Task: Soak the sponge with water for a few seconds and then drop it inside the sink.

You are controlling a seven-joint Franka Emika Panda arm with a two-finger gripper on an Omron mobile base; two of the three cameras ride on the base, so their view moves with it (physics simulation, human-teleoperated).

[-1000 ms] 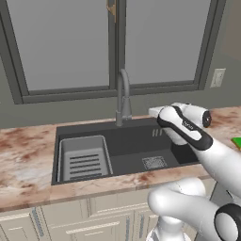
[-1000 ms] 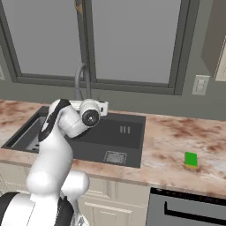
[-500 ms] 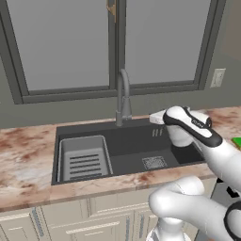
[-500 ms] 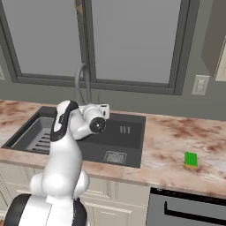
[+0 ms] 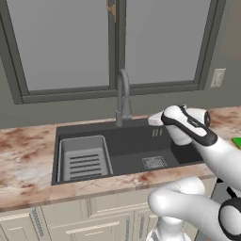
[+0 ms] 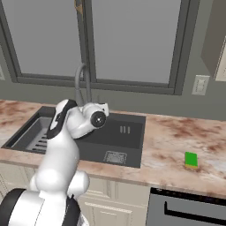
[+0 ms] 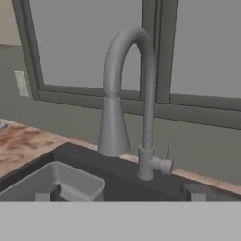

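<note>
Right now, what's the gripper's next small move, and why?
Probably move closer to the faucet's handle: the sponge lies untouched on the counter beyond the sink, while the open, empty gripper faces the faucet, where no water is running.

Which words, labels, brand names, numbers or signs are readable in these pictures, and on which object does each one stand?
None can be read. The sponge, the faucet, the sink and the wall outlet carry no legible writing or marks in any view, and the small print on the robot arm is too blurred to read.
</note>
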